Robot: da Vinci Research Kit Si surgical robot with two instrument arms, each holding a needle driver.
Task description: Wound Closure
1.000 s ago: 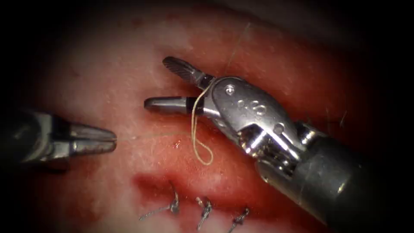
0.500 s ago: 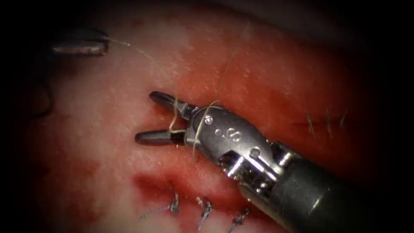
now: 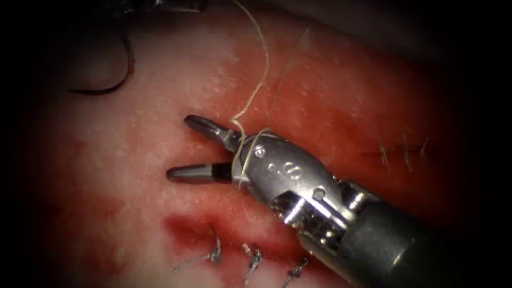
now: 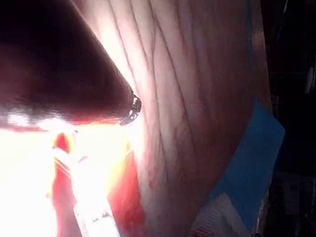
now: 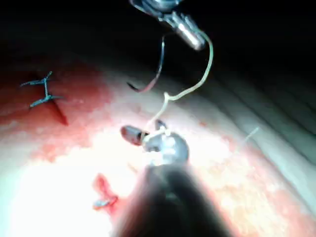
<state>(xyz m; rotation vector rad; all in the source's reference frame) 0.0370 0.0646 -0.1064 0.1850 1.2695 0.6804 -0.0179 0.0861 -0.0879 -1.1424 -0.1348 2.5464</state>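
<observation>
The tissue [image 3: 160,138] spreads pale under the tools, red fluid [image 3: 330,106] staining it on the right and pooling low around the cut [image 3: 234,234], where three dark knotted stitches [image 3: 253,258] sit in a row. Over it, the right claw [image 3: 186,149] comes in from the right, jaws spread wide, gripping nothing between them. The thread [image 3: 256,90] is wound around the base of those jaws and climbs away up toward the top edge. Up there, in the right wrist view, the left claw [image 5: 190,32] has the thread's far end; jaws look shut on it. The needle [image 3: 114,80] curves dark at upper left, off the tissue, hanging beneath that tool.
</observation>
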